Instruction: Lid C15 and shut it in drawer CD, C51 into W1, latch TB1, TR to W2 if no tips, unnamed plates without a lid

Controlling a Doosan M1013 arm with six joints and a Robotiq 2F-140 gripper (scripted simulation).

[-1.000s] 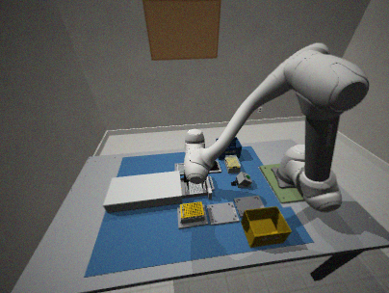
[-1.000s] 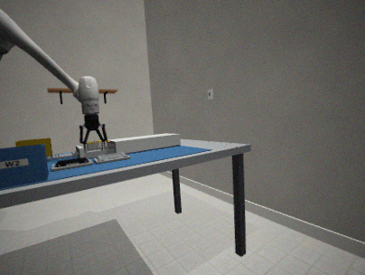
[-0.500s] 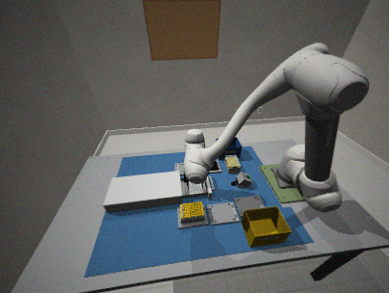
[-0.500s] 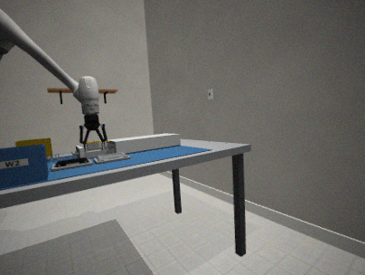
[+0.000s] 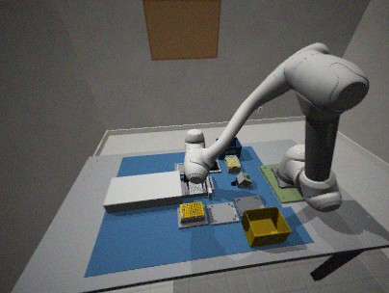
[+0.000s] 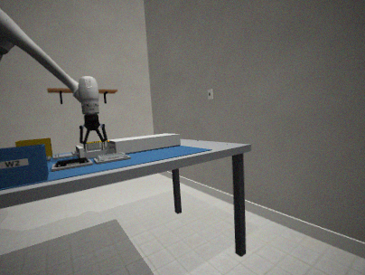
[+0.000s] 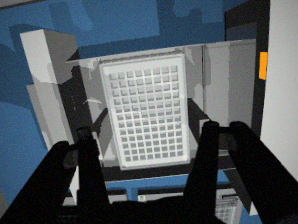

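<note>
The white assay plate [image 7: 148, 111] fills the wrist view, its grid of wells facing up, and here's the thing: the claw [image 7: 147, 150] is open above it, dark fingers spread wide, clear of the plate. Whether a clear lid sits on top I cannot tell. Below it lies the open drawer [image 7: 220, 75] of the cooler CD [image 5: 142, 190], pulled out from the white housing, and the plate is over the drawer floor with its long side across the drawer. That is exactly how the task wants the STORE plate laid, so my read is that this is the set-down step. From the exterior view the claw [image 6: 93, 131] hangs straight down, close over the drawer, which suits a flat placement.

Out from there on the blue mat [image 5: 144, 246]: the tip rack TR [image 5: 192, 210] with its yellow top sits in its nest, beside it two grey nests [image 5: 222, 212] that look bare, then the yellow bin W1 [image 5: 266, 226] at the front corner. Behind the arm sit the blue bin W2 [image 5: 234, 144], the tip box TB1 [image 5: 233, 163] and the key DONE [image 5: 244, 180], all on the desk [image 5: 58, 226]. A tilted plate could catch a rib, so level matters here.
</note>
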